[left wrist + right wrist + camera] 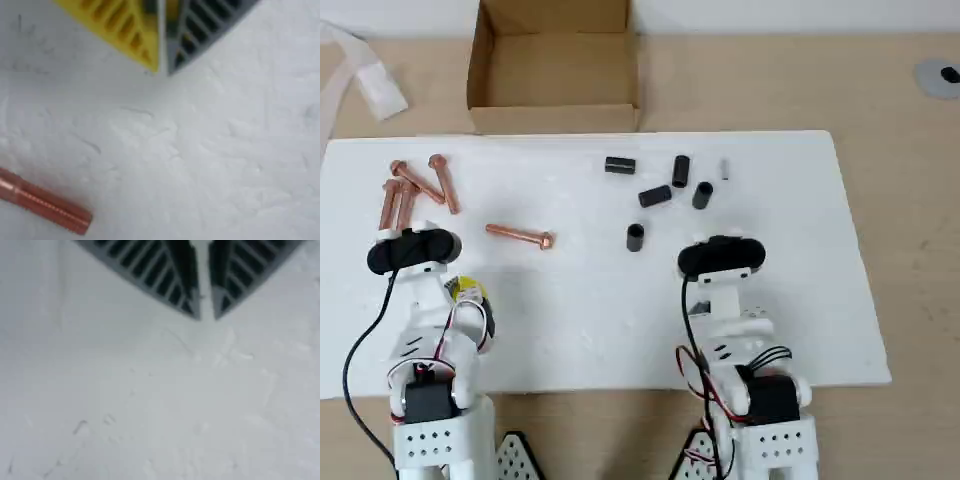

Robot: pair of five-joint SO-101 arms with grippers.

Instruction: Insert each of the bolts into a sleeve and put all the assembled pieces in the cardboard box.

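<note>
Nothing is assembled yet: bolts [418, 186] are scattered left, sleeves [655, 196] right, the far box [555, 118] unfilled. The left gripper [162, 67] and right gripper [204, 312] are closed, with nothing held.

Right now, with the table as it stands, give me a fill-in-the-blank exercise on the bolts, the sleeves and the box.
1. Inside, the cardboard box is ___.
2. The black sleeves lying on the white board number ___.
3. Just ___ bolt lies apart from the clustered bolts.

Missing words: empty; five; one.
</note>
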